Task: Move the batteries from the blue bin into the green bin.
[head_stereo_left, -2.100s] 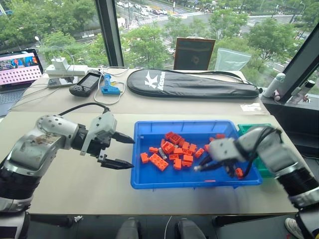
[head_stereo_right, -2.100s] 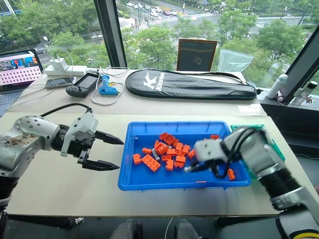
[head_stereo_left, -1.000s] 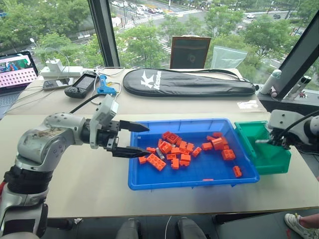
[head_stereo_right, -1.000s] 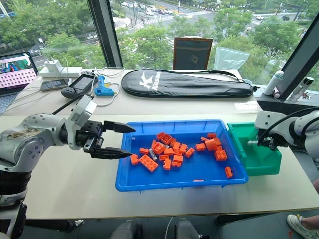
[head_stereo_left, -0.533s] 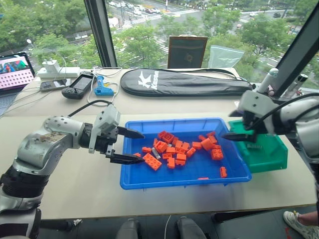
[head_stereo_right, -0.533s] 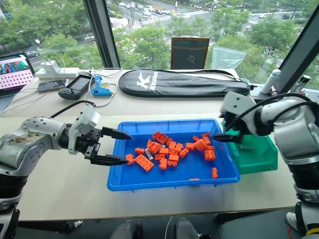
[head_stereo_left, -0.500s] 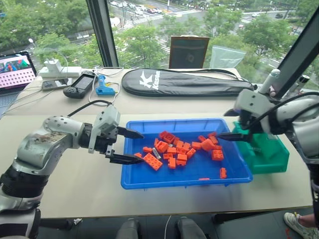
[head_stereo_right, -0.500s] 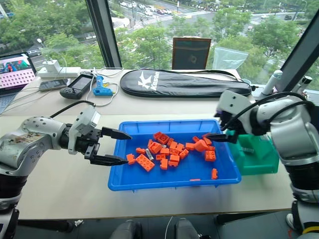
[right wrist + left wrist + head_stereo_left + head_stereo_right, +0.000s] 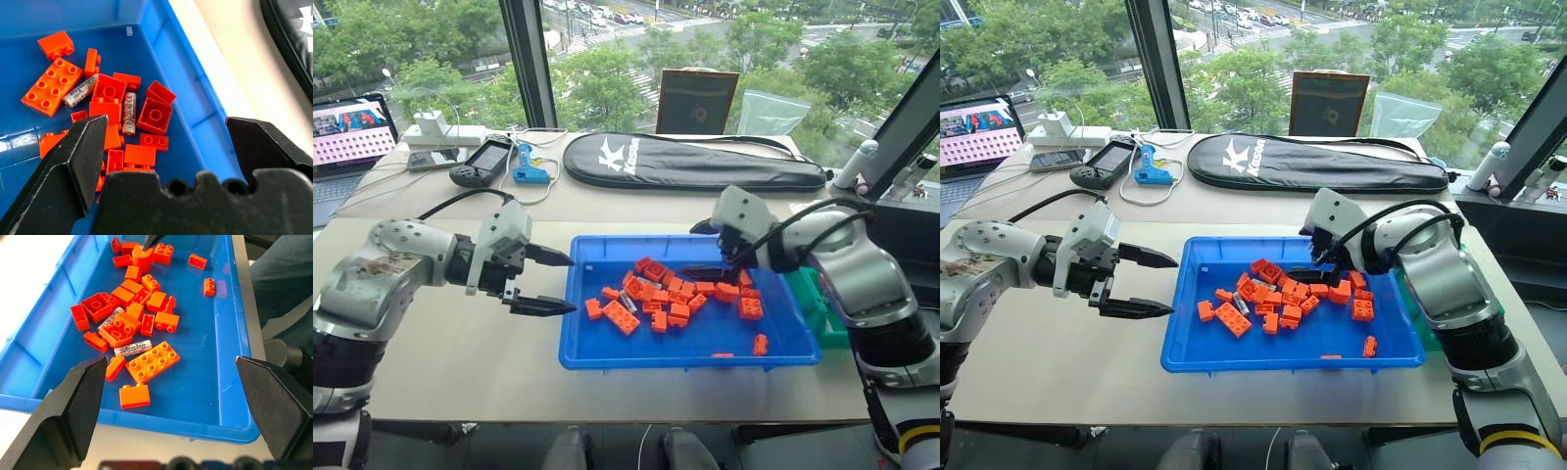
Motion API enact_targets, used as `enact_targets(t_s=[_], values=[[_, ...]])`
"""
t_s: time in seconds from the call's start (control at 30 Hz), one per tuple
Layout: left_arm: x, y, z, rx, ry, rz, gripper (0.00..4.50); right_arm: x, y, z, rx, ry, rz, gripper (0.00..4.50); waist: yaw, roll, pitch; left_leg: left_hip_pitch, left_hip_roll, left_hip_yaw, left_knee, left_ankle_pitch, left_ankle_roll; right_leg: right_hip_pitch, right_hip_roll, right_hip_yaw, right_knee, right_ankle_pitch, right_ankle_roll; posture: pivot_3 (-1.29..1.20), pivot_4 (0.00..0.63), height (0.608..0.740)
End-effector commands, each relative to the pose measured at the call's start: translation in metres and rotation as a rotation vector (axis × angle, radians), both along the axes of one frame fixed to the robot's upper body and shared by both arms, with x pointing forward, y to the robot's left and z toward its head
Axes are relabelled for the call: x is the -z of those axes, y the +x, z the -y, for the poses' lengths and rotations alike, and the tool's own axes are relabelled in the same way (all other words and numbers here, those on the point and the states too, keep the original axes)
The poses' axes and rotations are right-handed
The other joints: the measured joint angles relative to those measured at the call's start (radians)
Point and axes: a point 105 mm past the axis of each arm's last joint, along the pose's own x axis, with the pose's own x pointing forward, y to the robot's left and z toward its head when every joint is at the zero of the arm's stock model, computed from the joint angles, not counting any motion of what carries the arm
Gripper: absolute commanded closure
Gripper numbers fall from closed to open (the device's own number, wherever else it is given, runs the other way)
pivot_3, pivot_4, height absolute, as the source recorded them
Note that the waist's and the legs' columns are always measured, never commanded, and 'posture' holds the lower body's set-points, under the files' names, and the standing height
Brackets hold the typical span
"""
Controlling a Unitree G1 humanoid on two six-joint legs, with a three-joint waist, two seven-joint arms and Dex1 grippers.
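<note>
1. Blue bin (image 9: 582,348): centre of the left eye view, on the table. Contents: a heap of orange bricks (image 9: 668,294) and two batteries (image 9: 128,112) lying flat among them, near the heap's left part, touching bricks.
2. Batteries, detail: in the right wrist view one lies beside a hollow square brick, the other (image 9: 80,91) just beside the big flat studded brick (image 9: 51,87). Both are in the blue bin, neither gripped.
3. Green bin (image 9: 806,291): right of the blue bin, mostly hidden behind the right arm.
4. Right gripper (image 9: 712,271): centre-right of the left eye view, above the brick heap, fingers spread wide, empty.
5. Left gripper (image 9: 548,282): centre-left, just outside the blue bin's left rim, fingers parted, empty.
6. Step in hand, as judged: reach for the next battery, right gripper lining up over the heap.
7. Next move calls for: lowering the fingers astride one battery, across its length, clear of adjoining bricks, then closing and carrying it right to the green bin.
</note>
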Motion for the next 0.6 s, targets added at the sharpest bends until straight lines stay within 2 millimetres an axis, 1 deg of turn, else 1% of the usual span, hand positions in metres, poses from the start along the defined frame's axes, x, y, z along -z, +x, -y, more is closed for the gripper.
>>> enact_targets(t_s=[0.03, 0.2, 0.43, 0.53, 0.6], values=[[-0.011, 0.0, -0.012, -0.04, 0.029, 0.066, 0.0, -0.003, -0.008, -0.016, -0.09, 0.011, 0.019, 0.02, -0.001, 0.0, 0.0, 0.0, 0.0, 0.0, 0.0, 0.0, 0.0, 0.0, 0.0, 0.0, 0.0, 0.0, 0.0, 0.0, 0.15, 0.733], [-0.009, -0.004, -0.019, -0.068, 0.042, 0.067, 0.0, 0.016, -0.015, -0.04, -0.128, 0.068, -0.109, 0.02, 0.002, 0.0, 0.0, 0.0, 0.0, 0.0, 0.0, 0.0, 0.0, 0.0, 0.0, 0.0, 0.0, 0.0, 0.0, 0.0, 0.15, 0.733], [-0.007, -0.008, -0.019, -0.08, 0.043, 0.071, 0.0, 0.036, -0.009, -0.061, -0.155, 0.045, -0.137, 0.02, 0.006, 0.0, 0.0, 0.0, 0.0, 0.0, 0.0, 0.0, 0.0, 0.0, 0.0, 0.0, 0.0, 0.0, 0.0, 0.0, 0.15, 0.733], [-0.007, -0.009, -0.019, -0.083, 0.043, 0.072, 0.0, 0.039, -0.013, -0.067, -0.183, 0.047, -0.169, 0.02, 0.005, 0.0, 0.0, 0.0, 0.0, 0.0, 0.001, 0.0, 0.0, 0.0, 0.0, 0.0, 0.0, 0.0, 0.0, 0.0, 0.15, 0.733], [-0.005, -0.01, -0.02, -0.084, 0.048, 0.072, 0.0, 0.047, -0.015, -0.071, -0.186, 0.042, -0.2, 0.02, 0.005, 0.0, 0.0, 0.0, 0.0, 0.0, 0.0, 0.0, 0.0, 0.0, 0.0, 0.0, 0.0, 0.0, 0.0, 0.0, 0.15, 0.733]])
